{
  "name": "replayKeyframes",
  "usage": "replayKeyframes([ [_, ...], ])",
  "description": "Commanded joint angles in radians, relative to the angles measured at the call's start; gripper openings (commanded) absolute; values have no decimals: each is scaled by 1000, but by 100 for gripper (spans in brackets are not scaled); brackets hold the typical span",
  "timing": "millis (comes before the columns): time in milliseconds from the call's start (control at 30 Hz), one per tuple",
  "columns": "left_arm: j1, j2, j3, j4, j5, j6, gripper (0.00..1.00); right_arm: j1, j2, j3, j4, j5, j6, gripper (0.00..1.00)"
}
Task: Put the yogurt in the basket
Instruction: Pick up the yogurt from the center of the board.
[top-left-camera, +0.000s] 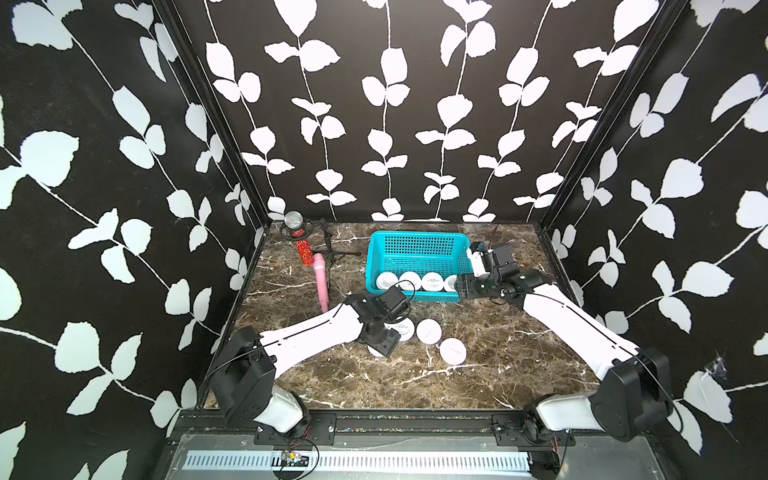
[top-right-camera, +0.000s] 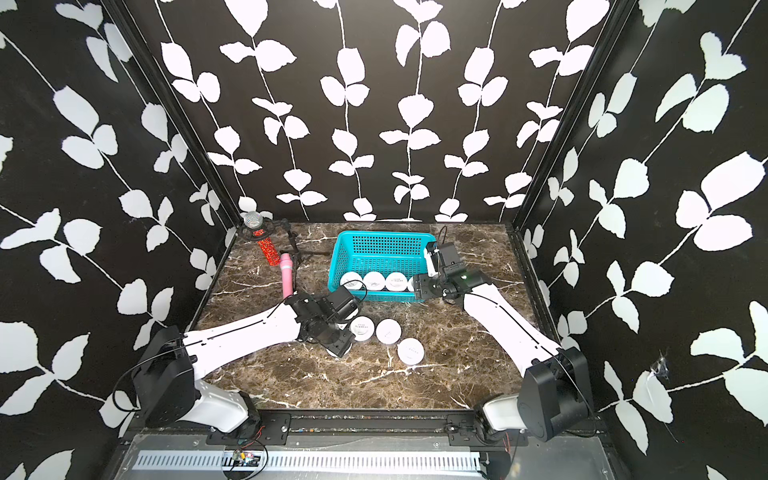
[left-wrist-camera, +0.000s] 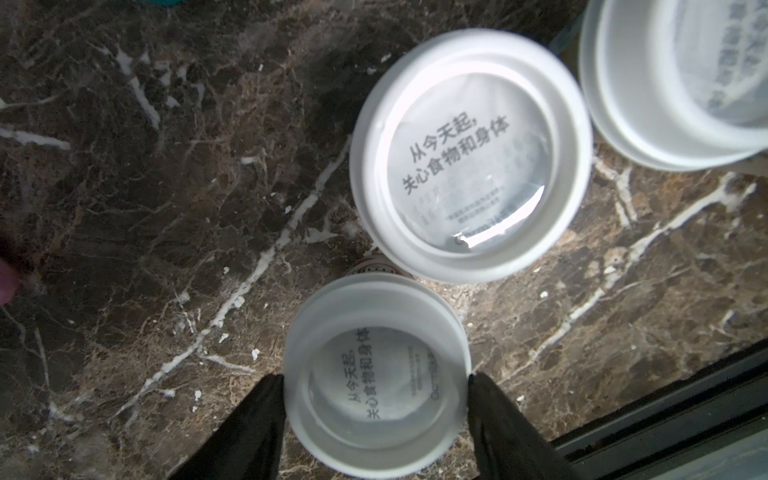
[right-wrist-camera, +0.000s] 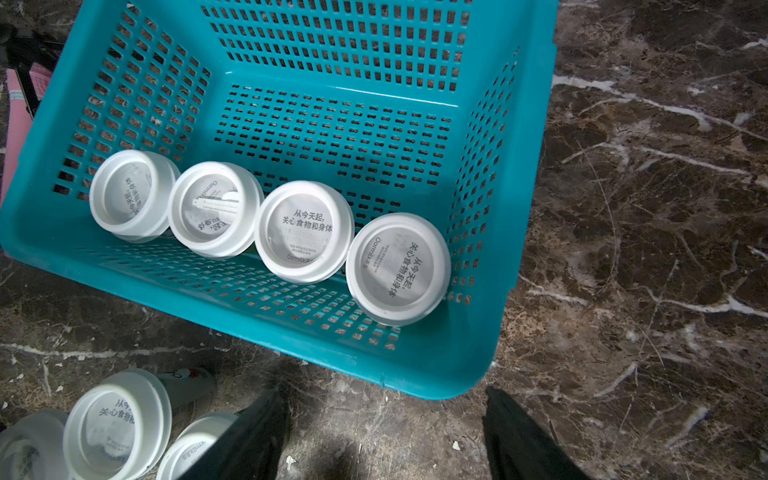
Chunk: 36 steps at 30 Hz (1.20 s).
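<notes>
Four yogurt cups stand in the basket, left gripper pinching a fifth cup, right gripper spread.

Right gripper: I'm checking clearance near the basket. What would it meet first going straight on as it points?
Likely the bare marble table just short of the basket rim, though depth is unclear.

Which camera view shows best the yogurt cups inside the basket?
Right wrist view: the four cups show clearly, in a row along one basket wall. In both top views the right arm partly hides the fourth. The left wrist view shows none.
</notes>
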Motion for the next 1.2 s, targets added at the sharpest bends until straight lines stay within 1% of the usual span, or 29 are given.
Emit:
replayKeyframes([
  [0, -5, 12, -12, -24, -14, -4, 71, -5, -16, -22, 9, -1, -4, 77],
  [167, -6, 14, -16, -25, -14, -6, 71, -6, -13, -22, 9, -4, -4, 77],
  [467, -6, 19, -18, -32, -24, -3, 64, -5, -15, -22, 8, -1, -7, 77],
  [667, -6, -21, -3, -58, -74, 8, 61, -5, -22, -22, 8, 0, -8, 77],
  [967, -6, -85, 20, -76, -162, 19, 61, -8, -20, -23, 7, 11, -8, 77],
  [1167, -6, -121, 61, -97, -241, 33, 60, -28, -19, -23, 7, 17, 7, 76],
])
